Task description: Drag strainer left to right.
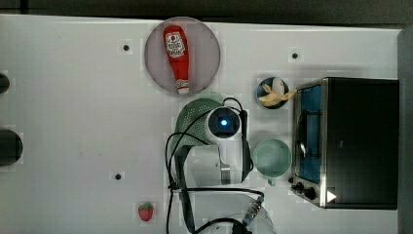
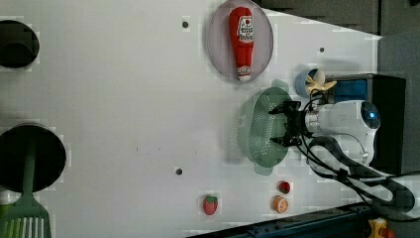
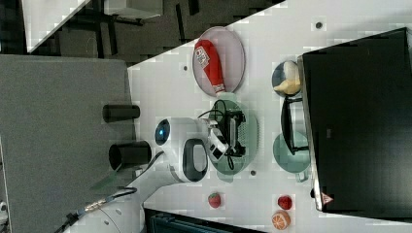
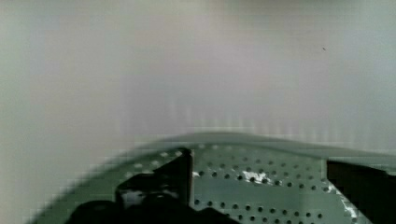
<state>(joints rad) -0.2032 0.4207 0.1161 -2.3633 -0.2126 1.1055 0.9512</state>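
Surface (image 1: 73, 122) first: a broad white tabletop carrying everything. Largest on it is the boxy black and steel toaster oven (image 1: 350, 141), against the edge that falls at the top view's right. Next comes the white robot arm (image 1: 214, 165), reaching in from the edge at the top view's bottom, black cables looped around it. Beneath its wrist sits the pale mint-green plastic strainer (image 2: 262, 129), an oval bowl dotted with small holes, around mid-surface and just beside the round grey plate (image 1: 204, 53) that holds a red ketchup bottle (image 1: 177, 56). Between strainer and oven stands a smooth mint-green cup (image 1: 272, 157).

Smaller still, the black pincer (image 2: 287, 124) is down inside the strainer's bowl; in the wrist view its two fingers (image 4: 159, 182) stand spread apart over the perforated wall, pinching nothing that can be seen. Whether they press on the wall or floor I cannot tell.

Judged from this, the step in hand is seating the pincer in the bowl before the drag. The next move calls for steady downward contact and a level sideways pull, minding the nearby cup and plate.
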